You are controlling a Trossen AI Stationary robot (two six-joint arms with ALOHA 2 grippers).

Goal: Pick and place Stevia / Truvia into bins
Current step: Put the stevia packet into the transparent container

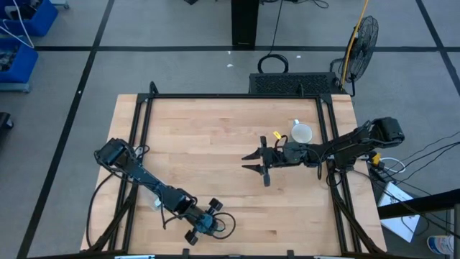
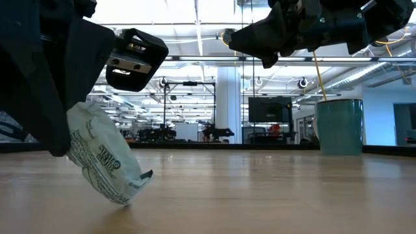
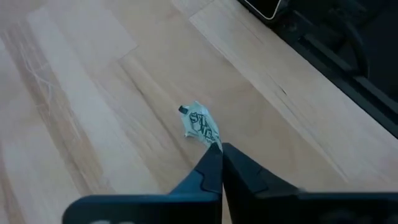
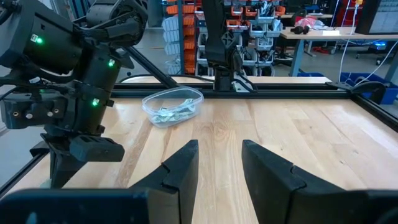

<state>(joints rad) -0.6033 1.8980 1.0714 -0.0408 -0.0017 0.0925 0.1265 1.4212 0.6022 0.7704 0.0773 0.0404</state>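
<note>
Sachet pickup is the step in hand. My left gripper sits low over the near edge of the pale wooden table, its two dark fingers pinched together on one corner of a small crumpled sachet of pale green and white paper. In the low view the sachet hangs tilted from the fingers with its lower edge touching, or only just off, the wood; I cannot tell which.

My right gripper waits in the air near the table's middle, fingers parted and holding nothing, not far from a teal mug towards the far right.

The clear, frosty, low-walled plastic tub stands at the left edge of the table, beside my left arm, with several sachets already lying in it.

Next, I judge, the left arm has to lift straight up, swing back towards that tub, and let go only once the sachet is over its rim. The corner grip looks thin, so a slow carry seems wise.
</note>
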